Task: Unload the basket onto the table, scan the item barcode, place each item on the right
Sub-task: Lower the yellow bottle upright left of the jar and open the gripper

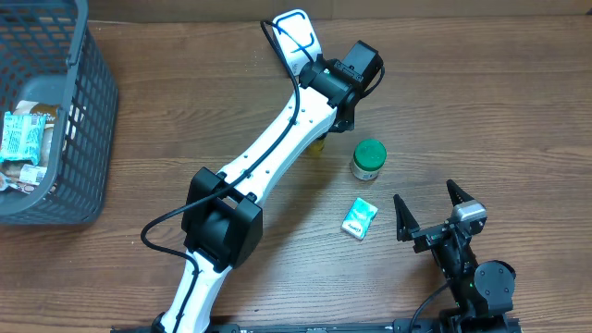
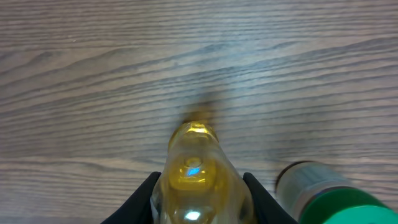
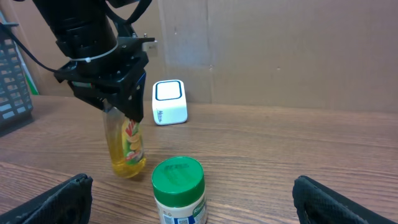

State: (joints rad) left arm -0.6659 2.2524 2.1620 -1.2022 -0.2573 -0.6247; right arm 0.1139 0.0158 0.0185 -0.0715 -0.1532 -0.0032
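Gripping upright clear bottle (image 3: 127, 149) of yellow liquid, left jaws; right jaws spread wide.

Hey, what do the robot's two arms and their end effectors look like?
The left arm has white links, boxy black joints and a black cable looping beside it; the left end effector is black. The right arm is black, and the right end effector has two pointed black fingers.
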